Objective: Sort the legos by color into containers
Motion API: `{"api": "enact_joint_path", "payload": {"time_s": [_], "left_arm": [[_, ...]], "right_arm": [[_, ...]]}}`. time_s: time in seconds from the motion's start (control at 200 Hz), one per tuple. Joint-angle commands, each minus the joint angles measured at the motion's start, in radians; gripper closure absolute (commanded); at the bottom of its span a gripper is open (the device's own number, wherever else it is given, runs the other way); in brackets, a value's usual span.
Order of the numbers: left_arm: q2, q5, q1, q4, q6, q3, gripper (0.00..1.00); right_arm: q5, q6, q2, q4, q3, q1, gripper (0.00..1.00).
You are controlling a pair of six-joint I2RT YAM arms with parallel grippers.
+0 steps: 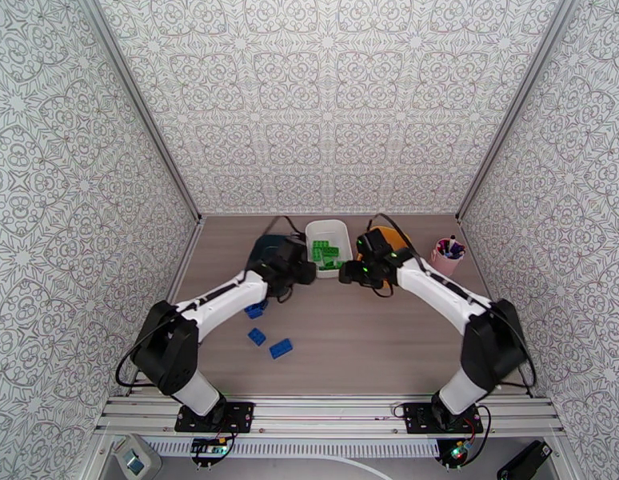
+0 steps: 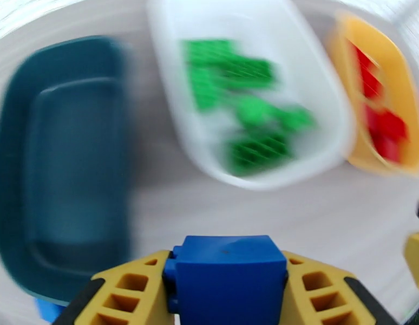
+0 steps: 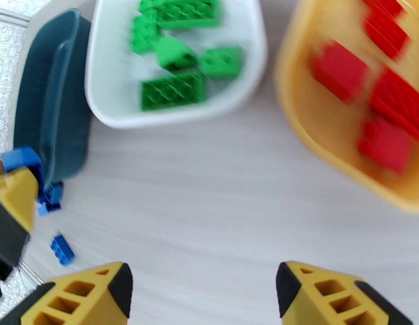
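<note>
**Desk:** Grippers first; what are they doing?

**Me:** I'm clamping a blue brick [image 2: 226,266] in the left gripper [image 2: 226,299], its fingers pressing it from both sides; the right gripper [image 3: 204,291] is hanging spread wide with nothing between the pads, over bare table [image 3: 209,201].

**Desk:** Progress?

**Me:** I'm judging it roughly two-thirds done; green bricks [image 2: 236,77] are sitting in the white tub [image 2: 323,153]; red bricks [image 2: 383,125] are sitting in the yellow tub [image 2: 345,60]; the teal tub [image 2: 14,158] is looking empty, though blur is smearing it; at least three loose blue bricks [image 1: 281,347] are lying nearer the bases, besides mine.

**Desk:** Room?

**Me:** The tubs are crowding side by side, and both wrists are hovering close together before them; I'm minding the teal rim and the other arm; the near table is offering open space.
</note>
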State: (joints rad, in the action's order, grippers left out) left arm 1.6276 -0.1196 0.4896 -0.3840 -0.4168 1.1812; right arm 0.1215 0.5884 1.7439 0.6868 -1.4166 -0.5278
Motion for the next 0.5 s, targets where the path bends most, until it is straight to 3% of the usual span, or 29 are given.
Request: {"api": "enact_joint_path", "payload": {"time_s": [0.0,0.08,0.135,0.495], "left_arm": [[-0.014,-0.002,-0.083,-0.053,-0.017,0.011,0.39],[0.011,0.027,-0.149,-0.075,-0.028,0.036,0.19],[0.013,0.037,-0.176,-0.085,-0.035,0.041,0.11],[-0.212,0.058,-0.155,-0.128,-0.148,-0.152,0.03]], "right_arm": [[0.011,0.019,0.087,-0.015,-0.115,-0.004,0.29],[0.014,0.017,0.159,-0.004,-0.197,-0.004,0.29],[0.015,0.013,0.215,0.008,-0.258,-0.004,0.29],[0.066,-0.013,0.498,0.14,-0.585,-0.018,0.29]]}}
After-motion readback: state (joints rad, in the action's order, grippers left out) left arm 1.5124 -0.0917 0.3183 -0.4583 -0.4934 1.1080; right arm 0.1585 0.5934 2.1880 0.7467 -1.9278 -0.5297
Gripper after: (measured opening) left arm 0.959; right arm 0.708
